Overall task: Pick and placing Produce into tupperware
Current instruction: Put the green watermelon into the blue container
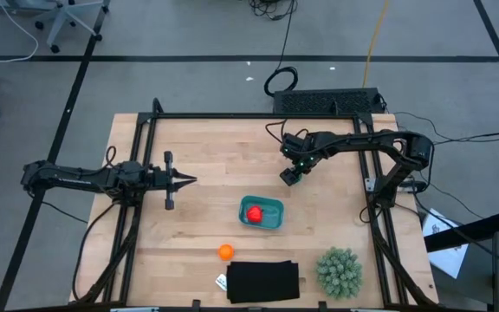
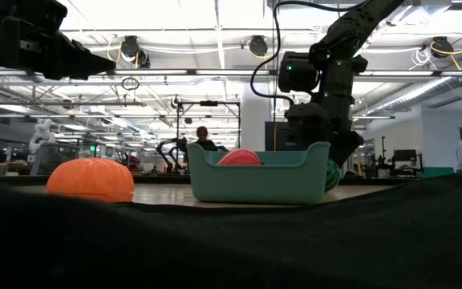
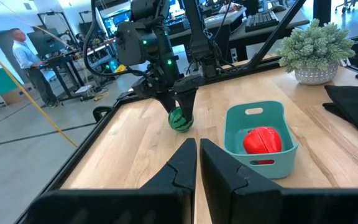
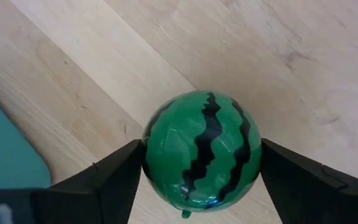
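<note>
Right gripper: clamped on the green striped watermelon ball, still resting on the wooden table, far-right of the teal tupperware | Left gripper: fingers pressed together, hovering left | Red fruit: seen inside tupperware | Orange fruit: placed near-left of it, beside black mat | Writing: none legible

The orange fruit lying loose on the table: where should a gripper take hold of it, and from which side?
Grip the orange fruit across its widest middle, coming straight down from above. It is a squat ball resting on bare wood, so it offers no handle. The black mat lies close on one side and the tupperware stands beyond it, so a sideways approach looks more cramped.
</note>
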Robot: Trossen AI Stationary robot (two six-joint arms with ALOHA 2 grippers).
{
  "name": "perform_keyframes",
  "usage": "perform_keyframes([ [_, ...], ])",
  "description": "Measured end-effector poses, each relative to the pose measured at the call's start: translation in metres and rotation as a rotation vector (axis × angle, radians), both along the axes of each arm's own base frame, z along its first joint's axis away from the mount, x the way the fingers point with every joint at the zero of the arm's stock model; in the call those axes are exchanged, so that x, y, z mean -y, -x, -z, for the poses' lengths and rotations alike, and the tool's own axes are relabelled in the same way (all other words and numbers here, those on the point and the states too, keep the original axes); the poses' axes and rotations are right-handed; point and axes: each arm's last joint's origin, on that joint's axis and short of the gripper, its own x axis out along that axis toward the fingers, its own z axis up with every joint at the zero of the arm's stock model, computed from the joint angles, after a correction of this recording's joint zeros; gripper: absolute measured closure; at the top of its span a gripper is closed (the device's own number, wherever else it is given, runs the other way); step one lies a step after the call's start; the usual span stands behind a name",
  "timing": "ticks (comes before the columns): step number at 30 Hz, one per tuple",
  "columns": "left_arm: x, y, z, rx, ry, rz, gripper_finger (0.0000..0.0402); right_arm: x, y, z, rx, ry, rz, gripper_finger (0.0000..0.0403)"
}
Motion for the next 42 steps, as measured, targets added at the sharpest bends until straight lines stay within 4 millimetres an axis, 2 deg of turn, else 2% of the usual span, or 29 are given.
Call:
perform_keyframes([
  [10, 0.0, 0.0, 0.0, 0.0, 0.0, 0.0, 0.0376, 0.001, -0.002, -0.007, -0.006, 0.001, -0.018, 0.0111],
  [18, 0.0, 0.0, 0.0, 0.0, 0.0, 0.0, 0.0376, 0.003, -0.008, -0.034, 0.065, 0.04, -0.042, 0.0111],
  [28, 0.0, 0.0, 0.0, 0.001, 0.0, 0.0, 0.0376, 0.002, -0.008, -0.069, 0.054, 0.05, -0.097, 0.011],
  [36, 0.0, 0.0, 0.0, 0.002, 0.002, 0.0, 0.0376, 0.001, -0.012, -0.103, 0.157, 0.112, -0.168, 0.011],
  [42, 0.0, 0.0, -0.001, 0.013, 0.004, -0.003, 0.0376, -0.007, -0.008, -0.122, 0.22, 0.149, -0.226, 0.011],
])
